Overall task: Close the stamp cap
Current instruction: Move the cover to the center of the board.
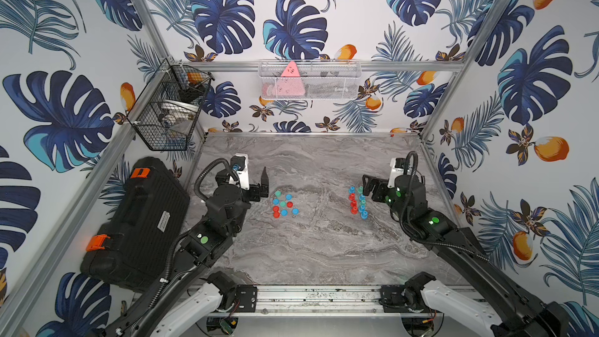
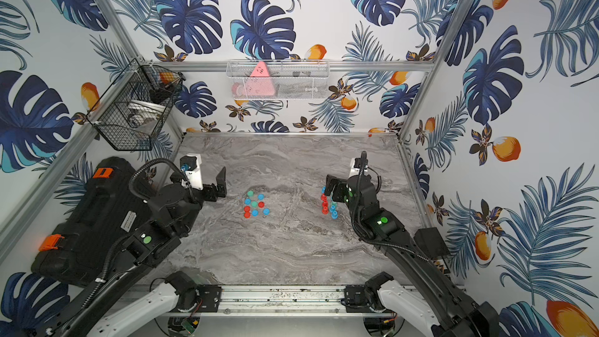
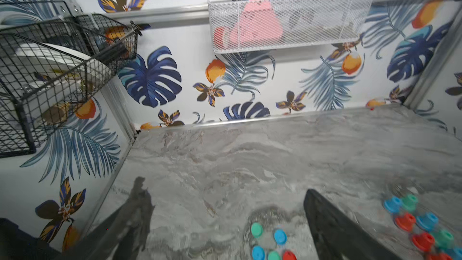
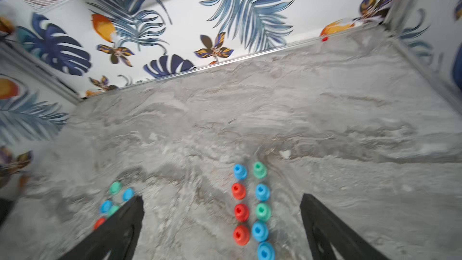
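Nothing looks capped yet. Nine loose caps (image 1: 283, 205) in red, blue and green lie flat in a tight cluster on the marble tabletop (image 1: 324, 248), out in front of the left end of the white mesh basket (image 1: 337, 87). Nine stamps (image 1: 356, 204) stand upright in two short rows out in front of the basket's right end, with bare marble between the two groups. The left gripper (image 3: 225, 188) sits further left of the basket than the caps, just beside them. The right gripper (image 4: 221, 196) sits past the basket's right end, just beside the stamps. Both have their fingers spread wide and hold nothing.

The coming move likely turns on this split. The left arm is nearer the caps and the right arm nearer the stamps. Each stamp's long axis is vertical, so a cap would probably have to be carried across and pressed down from above.

The right wrist view, though blurred, shows what the top views do not: the two rows run straight ahead inside the gap between that gripper's fingers, toward the basket wall. The left wrist view shows a few caps in its own gap and the stamps beyond one finger. In a top view the right gripper's body covers the basket-side end of the rows. Which end of a stamp takes the cap cannot be made out.
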Controlling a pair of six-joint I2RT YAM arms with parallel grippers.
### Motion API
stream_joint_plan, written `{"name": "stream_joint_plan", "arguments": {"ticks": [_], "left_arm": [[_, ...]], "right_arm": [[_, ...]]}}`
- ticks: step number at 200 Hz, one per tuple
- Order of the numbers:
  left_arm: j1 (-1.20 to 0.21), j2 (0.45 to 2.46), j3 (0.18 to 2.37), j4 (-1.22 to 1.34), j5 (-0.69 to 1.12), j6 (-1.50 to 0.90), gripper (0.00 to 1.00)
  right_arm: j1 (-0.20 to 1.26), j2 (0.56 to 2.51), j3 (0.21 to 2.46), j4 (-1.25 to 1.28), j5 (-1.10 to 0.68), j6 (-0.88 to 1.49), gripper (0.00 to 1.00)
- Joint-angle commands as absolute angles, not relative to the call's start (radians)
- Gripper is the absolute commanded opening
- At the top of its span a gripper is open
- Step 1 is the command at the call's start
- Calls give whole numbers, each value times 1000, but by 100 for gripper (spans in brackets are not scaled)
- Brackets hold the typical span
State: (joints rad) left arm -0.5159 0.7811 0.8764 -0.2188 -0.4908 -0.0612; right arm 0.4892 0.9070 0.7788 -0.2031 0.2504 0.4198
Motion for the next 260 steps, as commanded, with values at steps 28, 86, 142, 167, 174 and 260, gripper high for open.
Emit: {"name": "stream_joint_plan", "arguments": {"ticks": [28,86,142,167,174,260], "left_arm": [[-533,783,979,-691,-387,-265,99],[-546,813,956,-658,-338,-265,99],[-545,883,787,-344,-178,-471,99],[-545,1022,866,-400,-123,-418,99],[-545,1070,888,-430,-116,-400,99],[-546,1333,1030,-471,-26,-457,99]], "right_arm": [[519,913,927,-367,74,498,100],[535,984,938,-505,32,440,100],[538,954,950,-495,-19,374,100],[538,973,935,-495,15,337,100],[538,984,930,-496,11,329,100],[538,1058,887,-546,213,323,98]]}}
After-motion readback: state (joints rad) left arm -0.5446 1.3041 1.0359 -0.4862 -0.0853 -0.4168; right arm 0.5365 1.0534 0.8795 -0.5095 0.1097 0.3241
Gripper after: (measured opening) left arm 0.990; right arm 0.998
